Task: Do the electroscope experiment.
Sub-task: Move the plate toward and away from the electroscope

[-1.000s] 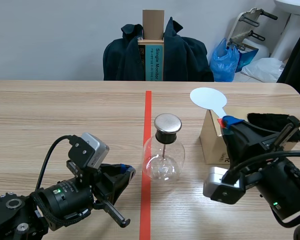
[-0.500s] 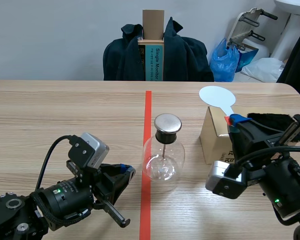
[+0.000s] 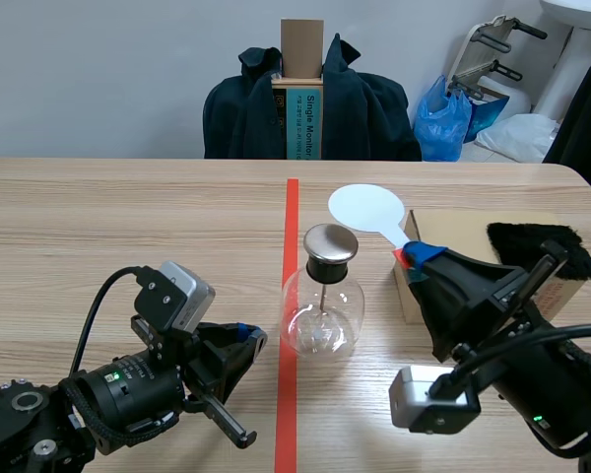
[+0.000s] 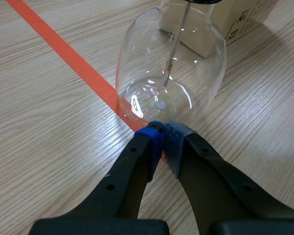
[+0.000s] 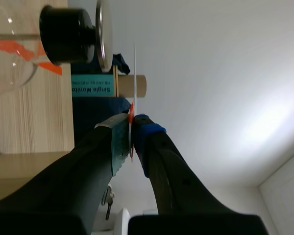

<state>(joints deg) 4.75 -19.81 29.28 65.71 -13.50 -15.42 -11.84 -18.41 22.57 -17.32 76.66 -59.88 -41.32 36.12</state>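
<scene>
While the left end effector (image 4: 162, 131) lies closed by the flask (image 4: 169, 73), the raised right end effector (image 5: 131, 122) pinches the paddle (image 3: 366, 207).

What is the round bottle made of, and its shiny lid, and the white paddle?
The round bottle looks like clear glass: you see the table through it, with bright glints. Its shiny lid looks like metal, grey with a soft gleam. The white paddle is thin, flat and matte, probably plastic, but that's unsure.
</scene>
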